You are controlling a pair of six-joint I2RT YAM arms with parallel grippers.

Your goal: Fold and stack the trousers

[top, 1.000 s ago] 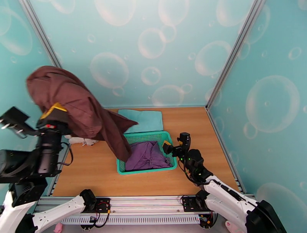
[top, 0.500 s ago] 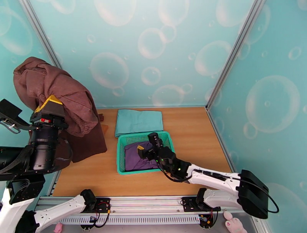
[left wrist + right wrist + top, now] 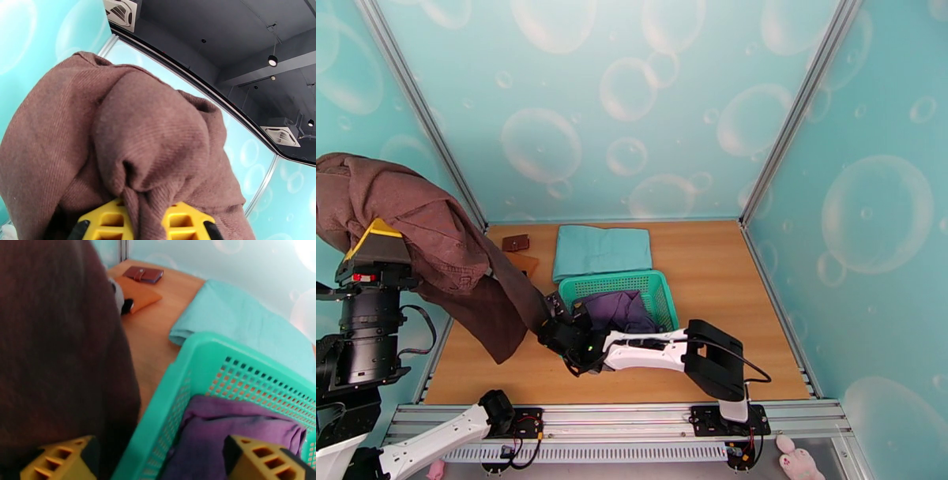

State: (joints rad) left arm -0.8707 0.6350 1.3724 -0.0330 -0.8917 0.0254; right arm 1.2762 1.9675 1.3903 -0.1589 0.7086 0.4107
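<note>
1. Hanging from the left gripper [image 3: 145, 219], the trousers [image 3: 434, 237] are held aloft at the nine o'clock side of the table [image 3: 727, 316]. A bunched fold of the brown cloth is pinched between the yellow fingers, so this claw is clenched on the garment.
2. The loose remainder is draped downward, its lower end lying at about eight o'clock of the basket [image 3: 663, 284]. Whether it touches the wood cannot be told.
3. The right gripper [image 3: 162, 463] is stationed at nine o'clock of the basket, against the hanging cloth. Its jaws are spread wide and nothing is grasped. The cloth is seen beside the finger at nine o'clock in the right wrist view, while the basket rim and the purple garment [image 3: 620, 308] are seen between the fingers.
4. Also listed:
   - the teal cloth [image 3: 604, 249], laid flat at twelve o'clock of the basket;
   - a wallet [image 3: 515, 241] and a flat orange item [image 3: 140, 299], at ten o'clock.
5. Step in hand, as judged: the trousers are lifted clear and a second hold is being sought. No fold is made yet.
6. Next move, as judged: the released claw is to be closed on the hanging cloth alone, clear of the basket rim. The garment is then to be drawn taut between both arms and laid flat on bare wood.
</note>
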